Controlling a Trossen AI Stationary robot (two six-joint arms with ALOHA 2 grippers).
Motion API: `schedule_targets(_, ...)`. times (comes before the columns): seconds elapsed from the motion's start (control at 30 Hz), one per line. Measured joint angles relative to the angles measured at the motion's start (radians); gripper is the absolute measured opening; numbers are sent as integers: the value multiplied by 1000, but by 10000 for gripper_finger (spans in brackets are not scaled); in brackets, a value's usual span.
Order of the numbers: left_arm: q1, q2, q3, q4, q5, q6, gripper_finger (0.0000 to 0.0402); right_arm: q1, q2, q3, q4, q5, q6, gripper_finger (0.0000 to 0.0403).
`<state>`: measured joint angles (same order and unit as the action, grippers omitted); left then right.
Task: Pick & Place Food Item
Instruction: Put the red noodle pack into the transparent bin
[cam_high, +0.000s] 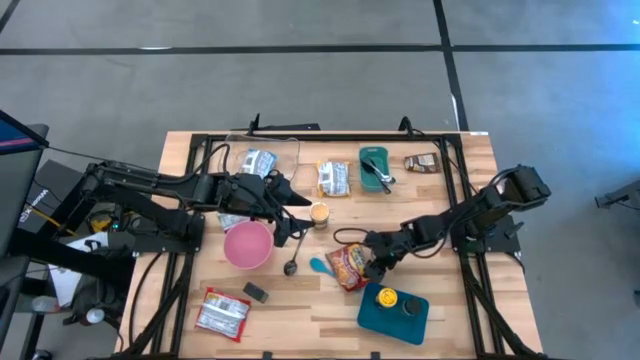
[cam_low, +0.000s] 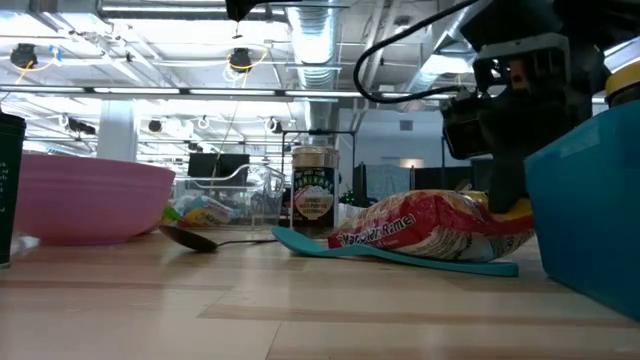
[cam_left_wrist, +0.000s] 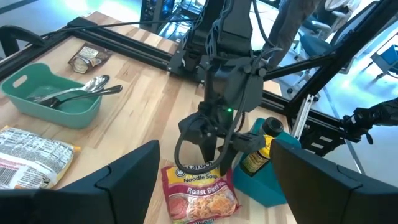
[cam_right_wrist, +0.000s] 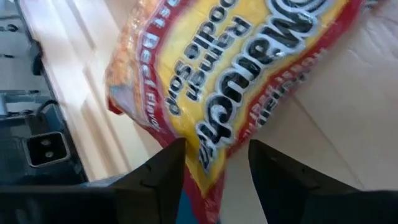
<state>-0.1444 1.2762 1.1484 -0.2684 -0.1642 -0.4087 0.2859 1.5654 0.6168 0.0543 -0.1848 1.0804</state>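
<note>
Risk was slippage: my right pincer (cam_high: 375, 266) straddled the ramen packet (cam_high: 347, 266) edge, fingers apart, so crinkly plastic could squirt out.

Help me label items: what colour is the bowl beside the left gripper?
Pink. The bowl shows best in the high view.

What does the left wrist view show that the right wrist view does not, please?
Only the left wrist view shows the green tray holding spoons, the teal bin and the right arm's whole gripper. Only the right wrist view shows that gripper's fingers up close, straddling the packet's edge. Both show the ramen noodle packet on the wooden table.
</note>
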Motion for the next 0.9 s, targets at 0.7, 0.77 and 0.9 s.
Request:
schedule_targets(0.7, 0, 0, 0, 0, 2, 6, 300, 0, 6, 0, 3, -1, 20, 6)
schedule_targets(0.77, 0, 0, 0, 0, 2, 7, 300, 0, 5, 0, 7, -1, 20, 2)
schedule_targets(0.9, 0, 0, 0, 0, -2, 8, 300, 0, -23, 0, 13, 0, 18, 1)
